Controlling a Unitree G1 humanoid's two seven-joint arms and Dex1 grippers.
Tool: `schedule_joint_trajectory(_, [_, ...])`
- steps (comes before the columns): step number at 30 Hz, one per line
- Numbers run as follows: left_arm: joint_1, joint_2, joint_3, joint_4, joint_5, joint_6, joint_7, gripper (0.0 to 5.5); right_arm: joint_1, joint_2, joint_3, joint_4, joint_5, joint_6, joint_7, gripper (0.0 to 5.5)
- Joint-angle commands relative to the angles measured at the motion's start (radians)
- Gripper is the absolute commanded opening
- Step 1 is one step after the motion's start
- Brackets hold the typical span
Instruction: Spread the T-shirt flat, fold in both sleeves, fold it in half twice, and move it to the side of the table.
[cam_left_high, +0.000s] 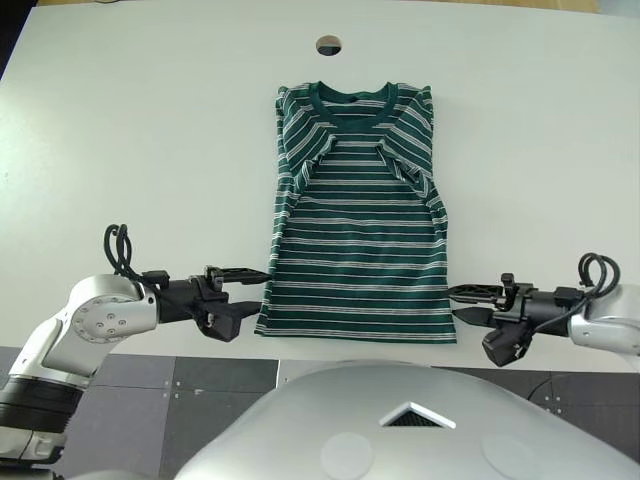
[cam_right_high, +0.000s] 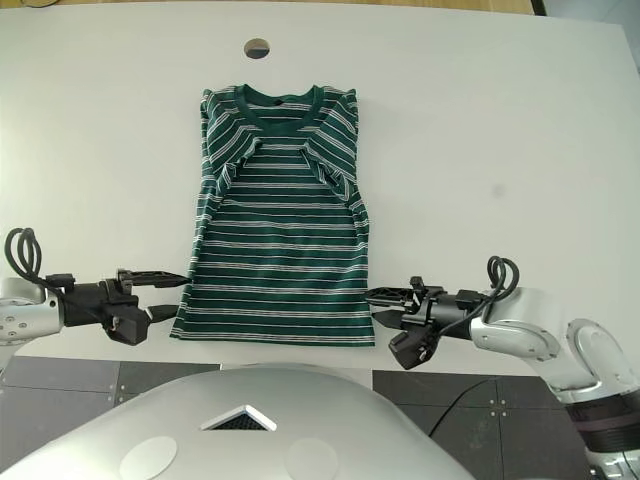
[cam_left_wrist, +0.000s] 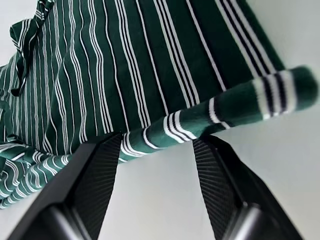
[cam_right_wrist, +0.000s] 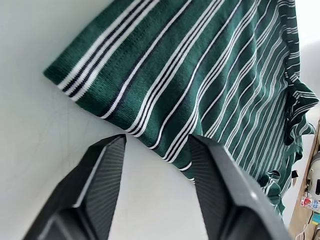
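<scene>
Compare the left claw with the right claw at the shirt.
The left claw is at the T-shirt's left edge near the hem; the right claw is at its right edge, slightly nearer the hem. The edge by the left claw looks lifted; the edge by the right claw lies flat. Both claws are open, low over the table.

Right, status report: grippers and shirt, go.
Left gripper open at left hem corner; right gripper open at right corner. T-shirt flat, sleeves folded in, not yet halved. Table hole beyond collar, apart.
</scene>
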Motion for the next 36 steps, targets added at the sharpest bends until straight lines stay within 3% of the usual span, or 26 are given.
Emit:
schedule_joint_trajectory(1, [0.011, 0.007, -0.005, -0.037, 0.037, 0.014, 0.016, 2.76, -0.021, -0.014, 0.026, 0.004, -0.018, 0.008, 0.010, 1.65])
schedule_joint_trajectory(5, [-0.009, -0.002, -0.010, -0.025, 0.091, -0.001, 0.044, 3.30, -0.028, -0.016, 0.036, 0.006, -0.021, 0.007, 0.004, 0.95])
schedule_joint_trajectory(10, [-0.063, -0.001, -0.098, -0.024, 0.132, 0.038, -0.007, 3.33, -0.057, -0.016, 0.066, 0.001, -0.027, 0.002, 0.021, 0.16])
schedule_joint_trajectory(12, [-0.086, 0.006, -0.123, -0.019, 0.133, 0.052, -0.023, 3.33, -0.063, -0.019, 0.079, -0.003, -0.029, 0.000, 0.028, 0.12])
schedule_joint_trajectory(18, [-0.106, 0.032, -0.155, -0.030, 0.113, 0.073, -0.040, 2.24, -0.064, -0.008, 0.084, -0.010, -0.025, 0.022, 0.020, 0.10])
schedule_joint_trajectory(29, [-0.122, 0.049, -0.179, -0.025, 0.109, 0.099, -0.036, 0.51, -0.079, -0.009, 0.099, 0.023, -0.040, 0.008, -0.026, 1.79])
schedule_joint_trajectory(32, [-0.130, 0.044, -0.183, -0.020, 0.107, 0.101, -0.030, 0.10, -0.086, -0.010, 0.107, 0.030, -0.047, -0.005, -0.031, 1.42])
schedule_joint_trajectory(36, [-0.132, 0.040, -0.188, -0.019, 0.106, 0.103, -0.028, 0.10, -0.092, -0.013, 0.119, 0.037, -0.062, -0.020, -0.034, 0.81])
